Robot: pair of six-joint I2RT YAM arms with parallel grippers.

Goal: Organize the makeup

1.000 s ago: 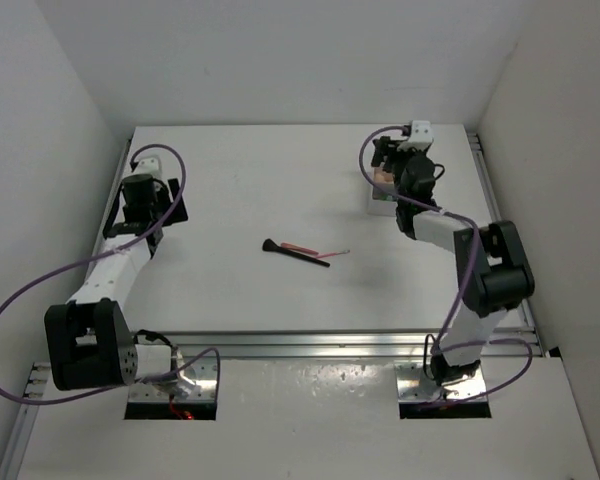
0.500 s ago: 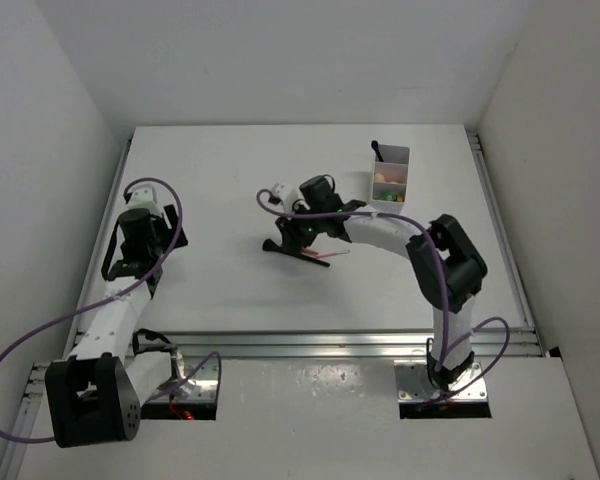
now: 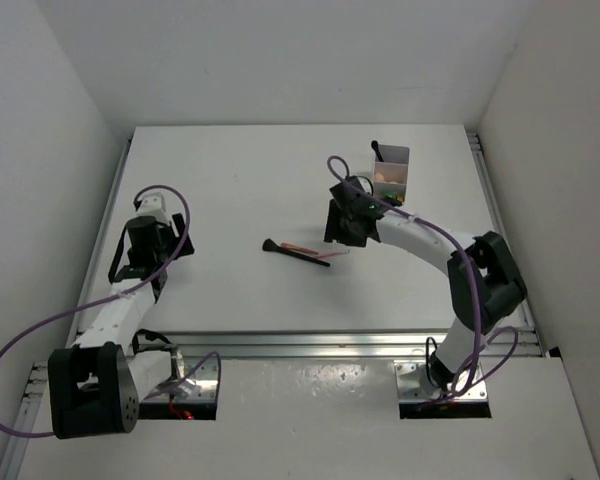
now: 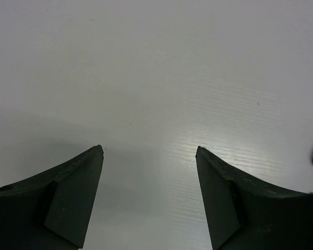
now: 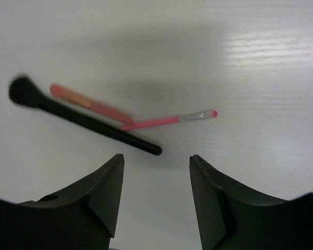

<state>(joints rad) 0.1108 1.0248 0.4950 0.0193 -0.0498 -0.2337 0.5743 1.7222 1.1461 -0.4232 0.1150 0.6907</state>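
Three-compartment box [image 3: 404, 172] on tabletop [image 3: 230, 180]: upright brush [image 3: 376, 149] stands in the far compartment; the middle one holds peach bits, the near one green bits [image 3: 385, 186] (too small to name). Left of box, nearer the arms: loose black-handled brush [image 5: 83, 120] touching two pink pencils [image 5: 88, 102]. Right gripper [image 5: 156, 159] between box and these, jaws apart, empty. Left gripper [image 4: 148, 151] well left of box, jaws apart.

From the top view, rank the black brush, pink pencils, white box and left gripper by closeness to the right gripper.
1. black brush and pink pencils, just beside the right gripper; too close to call.
2. white box, behind it, far right.
3. left gripper, table's left side.
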